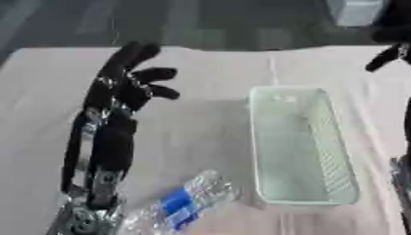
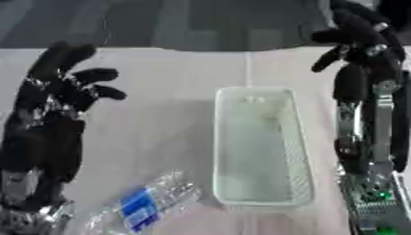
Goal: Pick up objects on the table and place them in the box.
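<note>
On the left, the robot's left arm rises from the near-left corner and reaches toward the far side of the table [image 1: 201, 124], a pale beige surface. Its left hand [image 1: 120, 89] is black, held above the table with the fingers spread apart and mostly straight, pointing far and slightly right; it holds nothing, and the thumb sticks out to the right.

Near the base of that arm, at the near edge of the table, lies a clear plastic bottle [image 1: 189, 202] on its side. It has a blue label round its middle and lies askew, one end toward the near-left corner, the other pointing far and right. That far end lies just beside the near-left corner of the box; whether they touch cannot be told.

Right of the middle stands the box [image 1: 343, 151], a pale green rectangular basket with slatted walls, its long side running from near to far. Nothing shows inside it. It sits flat on the table, well apart from the left hand.

On the right, best seen in the right eye view, the right arm stands up along the right edge, black with silver parts and a green board near its base. The right hand [image 2: 361, 39] is at the far-right, above and beyond the far-right corner of the box, fingers apart and relaxed, some drooping to the left, holding nothing
</note>
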Controlling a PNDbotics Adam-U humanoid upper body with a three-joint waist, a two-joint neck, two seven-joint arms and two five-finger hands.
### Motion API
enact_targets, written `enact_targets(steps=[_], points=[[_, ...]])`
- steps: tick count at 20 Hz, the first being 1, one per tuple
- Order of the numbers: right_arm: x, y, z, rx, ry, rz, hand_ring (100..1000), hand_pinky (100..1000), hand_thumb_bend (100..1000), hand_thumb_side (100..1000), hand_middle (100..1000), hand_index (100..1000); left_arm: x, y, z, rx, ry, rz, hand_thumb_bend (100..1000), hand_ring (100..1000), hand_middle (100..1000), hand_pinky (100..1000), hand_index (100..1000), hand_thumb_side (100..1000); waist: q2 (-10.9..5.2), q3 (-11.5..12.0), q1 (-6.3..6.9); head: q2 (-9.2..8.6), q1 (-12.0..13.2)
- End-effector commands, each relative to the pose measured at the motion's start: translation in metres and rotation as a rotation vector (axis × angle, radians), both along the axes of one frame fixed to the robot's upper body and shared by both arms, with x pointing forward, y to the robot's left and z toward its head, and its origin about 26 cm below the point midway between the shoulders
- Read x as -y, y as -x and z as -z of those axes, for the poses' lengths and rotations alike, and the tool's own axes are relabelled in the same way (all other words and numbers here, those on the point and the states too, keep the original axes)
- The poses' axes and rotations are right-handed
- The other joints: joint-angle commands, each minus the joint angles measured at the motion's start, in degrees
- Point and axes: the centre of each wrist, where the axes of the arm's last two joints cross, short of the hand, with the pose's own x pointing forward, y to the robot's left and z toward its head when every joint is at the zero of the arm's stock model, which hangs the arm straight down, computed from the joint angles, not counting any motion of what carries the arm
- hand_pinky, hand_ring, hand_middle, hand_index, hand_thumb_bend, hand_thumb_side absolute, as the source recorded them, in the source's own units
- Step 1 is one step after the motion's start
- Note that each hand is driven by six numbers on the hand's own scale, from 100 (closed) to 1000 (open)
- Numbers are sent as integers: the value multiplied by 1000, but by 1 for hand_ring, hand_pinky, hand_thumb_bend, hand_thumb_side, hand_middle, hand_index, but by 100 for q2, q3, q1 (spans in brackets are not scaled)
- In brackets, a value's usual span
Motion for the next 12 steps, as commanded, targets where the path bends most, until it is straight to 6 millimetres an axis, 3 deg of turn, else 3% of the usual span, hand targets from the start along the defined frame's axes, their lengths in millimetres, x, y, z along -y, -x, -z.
enact_targets(steps=[1, 5, 12], points=[[0, 2, -3, 14, -9, 2, 665, 405, 183, 1000, 826, 866, -1, 2, -5, 18, 10, -7, 376, 771, 824, 622, 915, 826, -148, 17, 11, 235, -52], [0, 2, -4, 14, -12, 5, 665, 404, 184, 1000, 826, 866, -1, 3, -4, 15, 10, -8, 377, 769, 823, 626, 914, 825, -134, 9, 27, 384, -111], [0, 2, -3, 11, -14, 8, 665, 403, 187, 1000, 826, 866, -1, 2, -5, 16, 14, -12, 381, 769, 822, 631, 915, 820, -119, 18, 47, 443, -69]])
